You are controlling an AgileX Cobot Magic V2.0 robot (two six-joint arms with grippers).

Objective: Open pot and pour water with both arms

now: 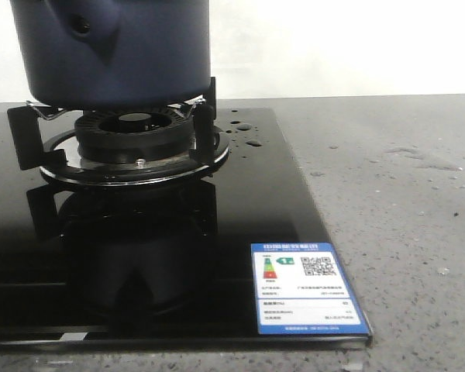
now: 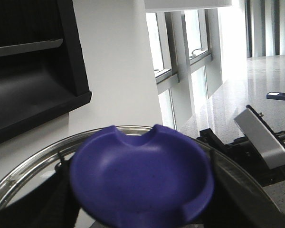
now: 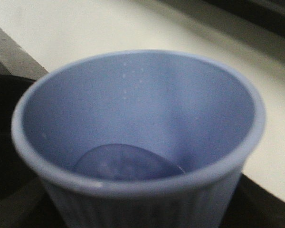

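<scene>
Nearest in our front view, a blue-bordered energy label (image 1: 310,288) sits on the corner of the black glass hob (image 1: 263,201), with the grey speckled counter (image 1: 403,194) to its right. Beyond it, water droplets (image 1: 244,132) bead the glass beside the burner (image 1: 136,143), and on that burner's supports stands the pot (image 1: 112,50). Neither arm appears here. Our left wrist view fills with a blurred purple knob (image 2: 141,173) over a glass lid's metal rim (image 2: 33,161); our right wrist view fills with a light blue ribbed cup (image 3: 137,137). We cannot tell how far either pincer is parted, or whether it grips.
</scene>
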